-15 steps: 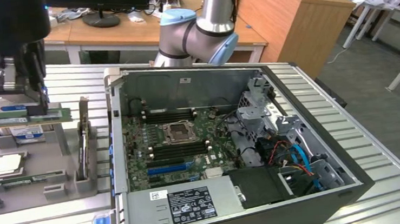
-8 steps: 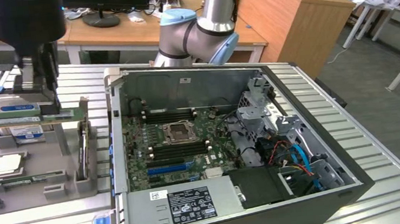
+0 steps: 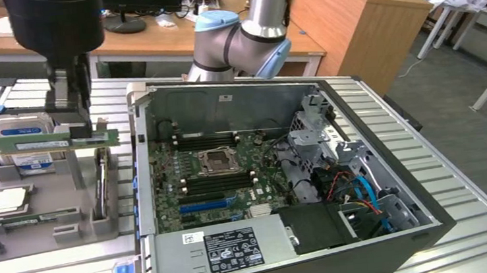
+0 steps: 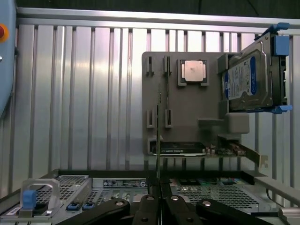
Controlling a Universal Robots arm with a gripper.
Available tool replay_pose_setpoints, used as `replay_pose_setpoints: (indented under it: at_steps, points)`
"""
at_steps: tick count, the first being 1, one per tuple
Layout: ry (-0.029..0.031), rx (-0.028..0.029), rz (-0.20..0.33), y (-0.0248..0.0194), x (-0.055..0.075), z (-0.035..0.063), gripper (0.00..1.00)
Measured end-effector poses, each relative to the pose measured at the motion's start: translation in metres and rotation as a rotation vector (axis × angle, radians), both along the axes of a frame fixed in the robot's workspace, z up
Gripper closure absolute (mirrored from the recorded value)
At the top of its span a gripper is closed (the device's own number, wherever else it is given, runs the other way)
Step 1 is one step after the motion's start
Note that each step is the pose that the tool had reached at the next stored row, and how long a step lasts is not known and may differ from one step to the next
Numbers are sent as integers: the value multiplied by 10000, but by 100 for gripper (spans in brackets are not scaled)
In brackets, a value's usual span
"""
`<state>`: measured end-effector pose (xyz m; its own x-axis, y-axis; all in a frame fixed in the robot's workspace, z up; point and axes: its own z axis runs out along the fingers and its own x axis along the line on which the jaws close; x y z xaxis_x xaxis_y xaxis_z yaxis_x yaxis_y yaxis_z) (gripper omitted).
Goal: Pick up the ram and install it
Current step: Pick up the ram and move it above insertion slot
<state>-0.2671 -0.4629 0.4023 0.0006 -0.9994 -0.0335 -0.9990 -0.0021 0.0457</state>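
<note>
**Ram gripped over the parts tray**

In the upper left of the exterior view, the gripper [image 3: 80, 134] is clamped narrowly on the ram [image 3: 32, 143]. The green stick is held level and long-side across, above the grey tray [image 3: 48, 223]. It crosses in front of the hard drive [image 3: 20, 124] standing at the tray's far end. The square silver processor [image 3: 9, 200] lies in the tray lower down.

The open computer case [image 3: 223, 105] fills the middle and right, with its motherboard [image 3: 265, 174] exposed.

In the wrist view the ram [image 4: 158, 136] shows edge-on as a thin line running out from the gripper [image 4: 158, 199] over the tray [image 4: 187, 112].
</note>
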Motion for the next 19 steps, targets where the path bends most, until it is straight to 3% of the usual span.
replay_pose_setpoints:
  at_steps: [19]
  points:
    - [0,0,0,0,508,0,88]
